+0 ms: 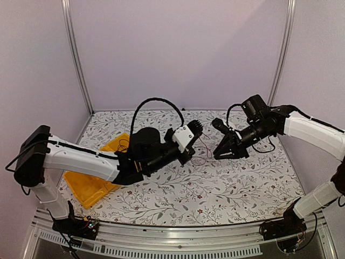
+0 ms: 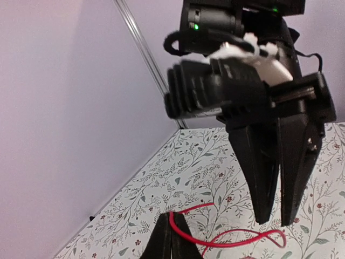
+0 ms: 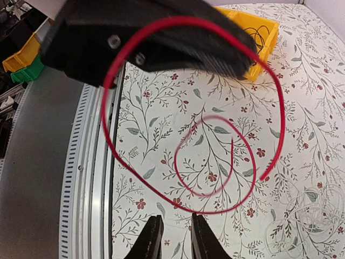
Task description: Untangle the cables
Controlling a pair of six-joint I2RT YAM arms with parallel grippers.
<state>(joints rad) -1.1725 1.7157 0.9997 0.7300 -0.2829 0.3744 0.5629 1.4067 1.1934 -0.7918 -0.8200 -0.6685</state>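
Low in the left wrist view, my left fingers (image 2: 171,238) pinch the red cable (image 3: 213,212), right fingers (image 1: 218,155) narrowly parted and empty; tugging may cinch its loops.

There is a red cable (image 3: 104,108), a whitish cable (image 3: 302,216), a yellow bin (image 1: 86,186), and a floral-printed table (image 1: 215,189).

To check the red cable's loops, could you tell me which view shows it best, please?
The right wrist view: the red cable spreads across it in wide coils. The left wrist view shows only parts of the loops, beyond the left fingers; the top view, a faint thread.
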